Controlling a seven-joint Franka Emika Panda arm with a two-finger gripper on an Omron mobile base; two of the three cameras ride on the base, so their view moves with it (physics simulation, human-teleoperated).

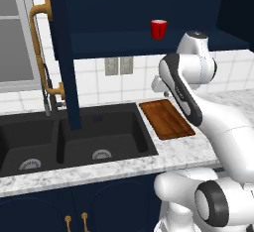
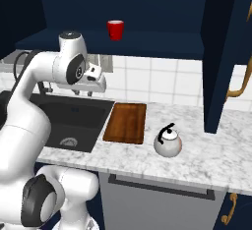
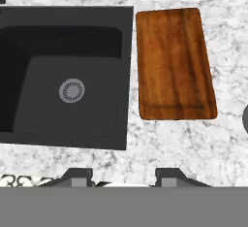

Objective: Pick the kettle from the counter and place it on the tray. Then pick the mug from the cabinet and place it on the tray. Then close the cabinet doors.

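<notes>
The tray [image 2: 126, 123] lies flat on the counter [image 2: 206, 158], bare, just to the right of the black sink [image 1: 74, 137] with a narrow strip of marble between them. The kettle [image 2: 168, 141] stands upright on the counter to the right of the tray, near its front corner but apart from it, black handle uppermost. The mug [image 1: 158, 29] sits upright on the shelf of the cabinet [image 1: 124, 8], above and behind the tray. Both cabinet doors [image 1: 62, 52] stand open. The gripper [image 3: 124, 175] hangs high above the counter's front edge, between sink and tray, pointing down; its fingertips [image 3: 77, 175] stand partly apart with nothing between them.
</notes>
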